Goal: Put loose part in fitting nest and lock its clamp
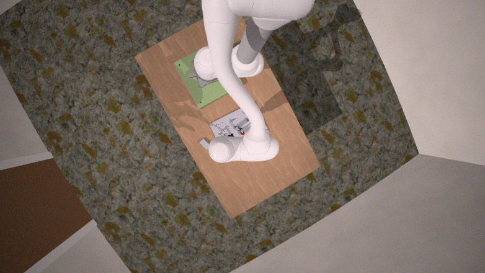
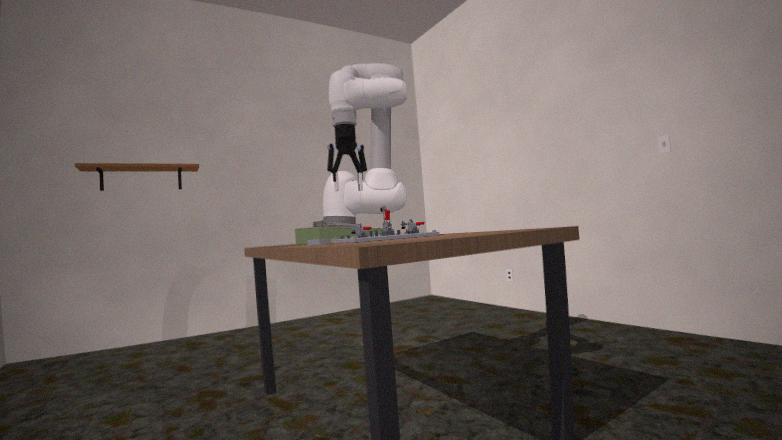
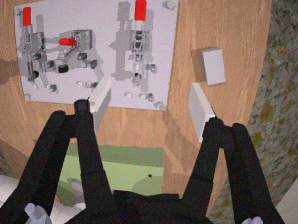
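Two fingers (image 2: 359,181) of the gripper (image 2: 347,184) (image 3: 149,114) stand apart above the worktop (image 1: 268,176) (image 2: 464,241) (image 3: 240,30), holding nothing. In the wrist view, the loose part (image 1: 204,143) (image 3: 213,66) appears beyond the right-hand fingertip, outside the gap. It lies on the worktop just beside the pale fixture plate (image 1: 216,126) (image 3: 112,15), apart from it. Its long axis runs roughly alongside the plate's nearer edge, slightly tilted. The part looks like a plain, light grey rectangular block, though fine detail is blurred.

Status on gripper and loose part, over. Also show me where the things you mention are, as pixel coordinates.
Gripper (image 2: 348,189) (image 3: 150,90) open, nothing held, above the table. Loose part (image 1: 204,144) (image 3: 213,66) on the wood beside the fixture plate (image 1: 216,125) (image 3: 112,65). Nothing seen blocking the part from above.
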`<state>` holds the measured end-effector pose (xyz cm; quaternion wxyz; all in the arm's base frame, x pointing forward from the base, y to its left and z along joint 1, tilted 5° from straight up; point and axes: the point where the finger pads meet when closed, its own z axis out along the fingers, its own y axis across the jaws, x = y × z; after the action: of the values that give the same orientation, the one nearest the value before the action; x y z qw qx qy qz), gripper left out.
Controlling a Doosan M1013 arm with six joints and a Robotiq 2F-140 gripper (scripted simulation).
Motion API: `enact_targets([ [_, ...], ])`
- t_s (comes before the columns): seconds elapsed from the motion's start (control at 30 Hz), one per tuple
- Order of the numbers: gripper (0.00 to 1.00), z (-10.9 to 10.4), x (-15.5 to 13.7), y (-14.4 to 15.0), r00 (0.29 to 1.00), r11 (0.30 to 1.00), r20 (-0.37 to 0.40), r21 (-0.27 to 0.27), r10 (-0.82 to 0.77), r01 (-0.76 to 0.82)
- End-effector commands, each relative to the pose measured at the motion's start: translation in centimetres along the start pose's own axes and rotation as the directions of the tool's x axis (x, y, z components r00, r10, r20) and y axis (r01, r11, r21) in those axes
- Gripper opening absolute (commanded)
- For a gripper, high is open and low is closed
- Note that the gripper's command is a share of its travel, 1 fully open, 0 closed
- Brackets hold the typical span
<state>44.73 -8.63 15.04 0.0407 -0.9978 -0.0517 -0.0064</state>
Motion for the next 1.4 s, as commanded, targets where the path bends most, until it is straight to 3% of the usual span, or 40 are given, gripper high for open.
enact_targets([
  [0.0, 0.62, 0.0, -0.4, 4.1, 1.0, 1.0, 0.001, 0.001, 0.0, 0.0],
  [0.57, 0.62, 0.0, -1.3, 12.0, 1.0, 1.0, 0.001, 0.001, 0.0, 0.0],
  [1.37, 0.62, 0.0, -1.4, 12.6, 1.0, 1.0, 0.001, 0.001, 0.0, 0.0],
])
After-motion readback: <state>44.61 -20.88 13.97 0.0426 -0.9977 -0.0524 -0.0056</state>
